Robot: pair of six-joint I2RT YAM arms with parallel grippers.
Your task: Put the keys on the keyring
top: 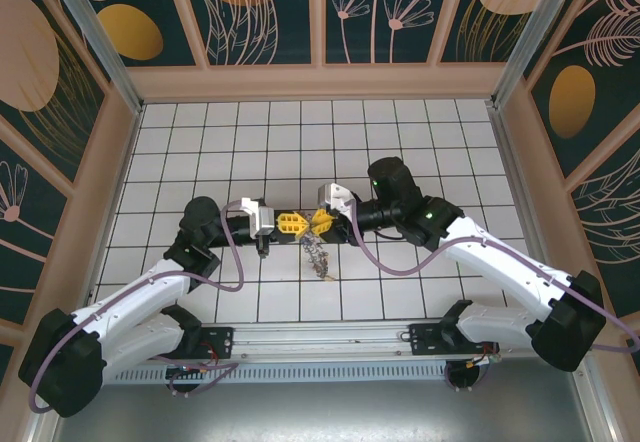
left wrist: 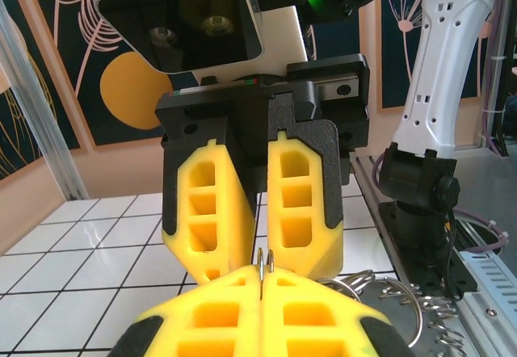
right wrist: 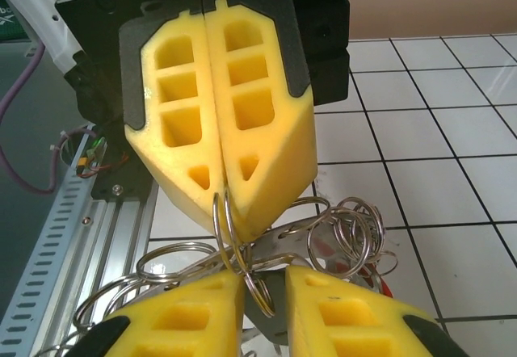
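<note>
- My left gripper is pinched tight on a thin wire keyring
- My right gripper stands slightly apart, ring loops between its fingers
- A bunch of rings hangs below both

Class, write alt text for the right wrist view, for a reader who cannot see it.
The left gripper, its yellow fingers shut, pinches a thin wire ring from above. A tangle of more rings shows beneath it against the white tiled table, and the right gripper sits at the bottom with its fingers apart.
</note>
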